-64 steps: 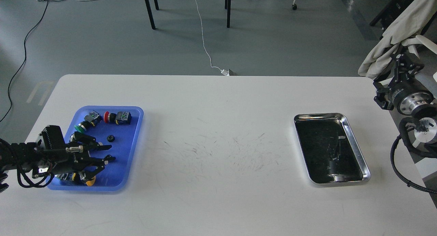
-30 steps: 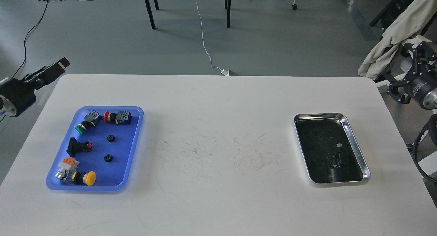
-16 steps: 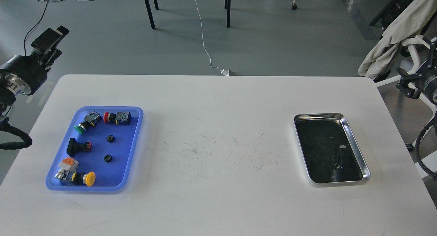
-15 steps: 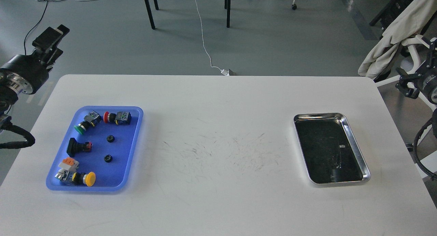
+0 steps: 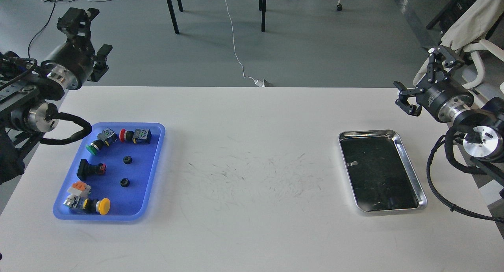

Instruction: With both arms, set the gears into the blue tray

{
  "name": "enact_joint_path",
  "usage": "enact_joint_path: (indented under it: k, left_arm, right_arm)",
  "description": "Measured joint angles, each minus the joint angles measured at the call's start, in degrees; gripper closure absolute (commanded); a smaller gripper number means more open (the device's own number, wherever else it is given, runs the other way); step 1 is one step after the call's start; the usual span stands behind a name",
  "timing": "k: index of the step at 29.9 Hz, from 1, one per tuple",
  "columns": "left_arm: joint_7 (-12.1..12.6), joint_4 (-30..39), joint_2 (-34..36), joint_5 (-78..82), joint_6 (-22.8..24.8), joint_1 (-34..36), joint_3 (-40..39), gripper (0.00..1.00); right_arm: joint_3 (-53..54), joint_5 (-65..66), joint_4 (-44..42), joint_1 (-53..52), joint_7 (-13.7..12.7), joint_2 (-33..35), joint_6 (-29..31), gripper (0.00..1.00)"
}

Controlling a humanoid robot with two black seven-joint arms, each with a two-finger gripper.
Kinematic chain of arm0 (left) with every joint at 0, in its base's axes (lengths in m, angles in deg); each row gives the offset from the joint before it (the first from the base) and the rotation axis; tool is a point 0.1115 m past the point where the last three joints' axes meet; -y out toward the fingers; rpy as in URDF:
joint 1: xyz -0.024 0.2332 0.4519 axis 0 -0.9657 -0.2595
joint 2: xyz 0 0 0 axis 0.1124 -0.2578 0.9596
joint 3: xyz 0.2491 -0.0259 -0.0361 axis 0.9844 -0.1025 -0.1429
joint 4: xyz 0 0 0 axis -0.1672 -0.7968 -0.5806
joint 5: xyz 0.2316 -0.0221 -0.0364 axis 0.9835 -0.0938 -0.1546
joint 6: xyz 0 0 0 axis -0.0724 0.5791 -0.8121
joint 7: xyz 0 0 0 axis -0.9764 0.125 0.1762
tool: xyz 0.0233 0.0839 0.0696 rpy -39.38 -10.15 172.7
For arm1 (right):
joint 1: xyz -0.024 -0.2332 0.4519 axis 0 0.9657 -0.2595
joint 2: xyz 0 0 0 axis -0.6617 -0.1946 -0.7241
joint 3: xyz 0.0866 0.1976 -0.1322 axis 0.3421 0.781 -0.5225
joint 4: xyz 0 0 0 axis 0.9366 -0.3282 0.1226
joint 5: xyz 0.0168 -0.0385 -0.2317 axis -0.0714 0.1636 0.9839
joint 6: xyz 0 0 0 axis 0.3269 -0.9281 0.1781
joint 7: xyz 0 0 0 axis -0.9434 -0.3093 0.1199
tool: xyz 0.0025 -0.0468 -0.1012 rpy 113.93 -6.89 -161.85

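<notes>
Both arms have moved; nothing in the blue tray (image 5: 154, 161) has shifted.

Blue tray: left part of the table (image 5: 252, 232), long axis running from the near edge away and slightly right.

Gears, two: far gear (image 5: 126, 159) and near gear (image 5: 125, 182), both lying flat on the tray floor, centre holes up, right of the tray's middle, apart from each other and from the switches. No long axis on either.

Switches, in the tray: green (image 5: 94, 146) and red (image 5: 136, 135) along the far end; a black one (image 5: 90, 169) at the left side; yellow (image 5: 92, 204) at the near end.

Left gripper (image 5: 80, 37): raised beyond the tray's far left corner, past the table edge, fingers spread, holding nothing, touching nothing.

Right gripper (image 5: 423, 77): far right of the tray, beyond the silver tray (image 5: 411, 171), fingers spread wide, empty, clear of the table.

Silver tray: right part of the table, well apart from the blue tray.
</notes>
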Motion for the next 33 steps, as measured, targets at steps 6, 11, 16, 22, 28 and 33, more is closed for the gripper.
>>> enact_joint_path:
  k: [6,11,16,22,28,33]
  left_arm:
    - [9.8,-0.4,-3.2,-7.0,-0.9,0.2,-4.7,0.02]
    - [10.1,-0.7,-5.2,-8.6,-1.5,0.1,-6.2,0.02]
    - [8.8,-3.6,-8.2,-9.4,-1.2,0.0,-9.5,0.02]
    - [5.5,-5.4,-11.5,-9.5,-1.1,0.0,-13.9,0.01]
    - [1.2,-6.1,-12.5,-7.4,-0.9,-0.6,-11.9,0.01]
    - [1.4,-6.9,-12.1,-5.2,0.3,-0.4,-8.9,0.01]
  right_arm:
    - [5.7,-2.6,-2.3,-0.2,-0.4,-5.2,-1.5,0.01]
    - [9.7,-4.0,-4.3,0.0,-0.5,-9.5,-2.0,0.01]
    - [12.0,-4.1,-7.3,-1.2,-0.4,-12.8,-1.9,0.01]
    - [15.9,-4.1,-11.3,-3.2,0.2,-17.4,-1.1,0.01]
    - [16.1,-3.5,-12.7,-3.3,4.8,-21.7,-0.6,0.01]
    - [15.7,-3.2,-13.8,-3.6,5.5,-22.8,-0.5,0.01]
